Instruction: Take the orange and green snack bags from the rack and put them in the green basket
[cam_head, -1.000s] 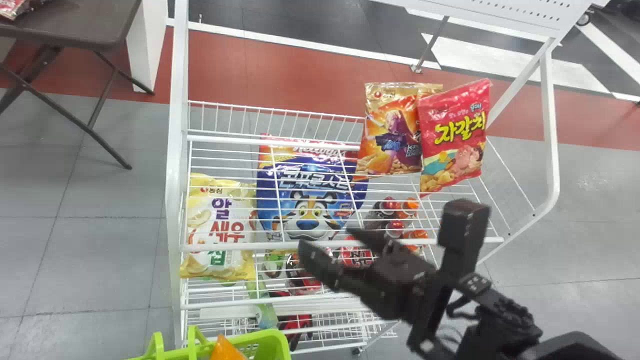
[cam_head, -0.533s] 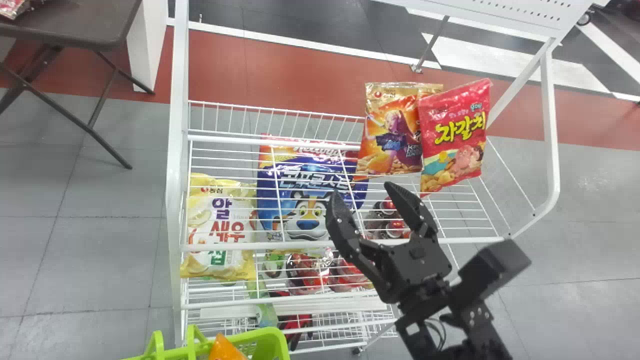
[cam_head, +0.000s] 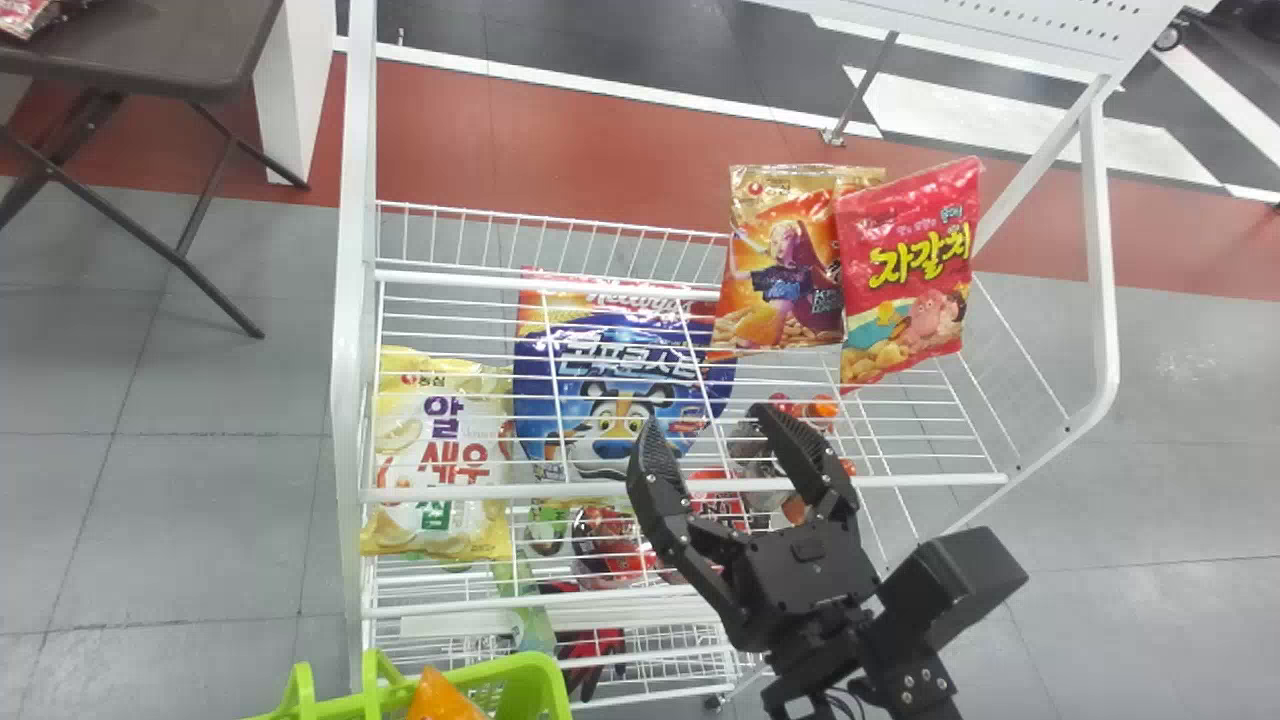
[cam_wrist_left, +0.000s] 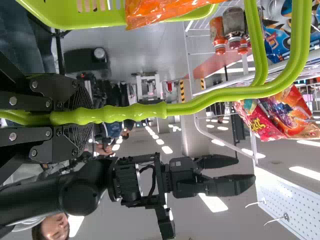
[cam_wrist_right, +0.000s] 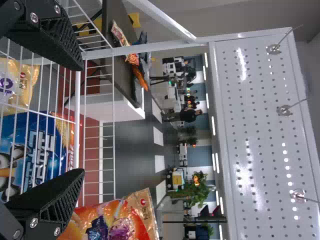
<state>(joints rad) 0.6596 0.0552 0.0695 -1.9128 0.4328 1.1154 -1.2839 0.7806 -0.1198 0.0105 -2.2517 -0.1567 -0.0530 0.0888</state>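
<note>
One orange snack bag (cam_head: 775, 300) is positioned on the rack, just left of the red bag; a second bag (cam_head: 440, 697) is contained in the near-left green basket (cam_head: 538, 688), its handle (cam_wrist_left: 220, 94) clenched by the left gripper (cam_wrist_left: 89, 118). The right gripper's (cam_head: 706, 420) jaws are released.

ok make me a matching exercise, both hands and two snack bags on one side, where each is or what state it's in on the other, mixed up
1. left hand
2. right hand
3. yellow bag
4. red bag

a. overlapping the orange bag
b. open and empty
c. far left on the rack, head view
d. closed on the green basket's handle

Pairs: 1-d, 2-b, 3-c, 4-a
</note>
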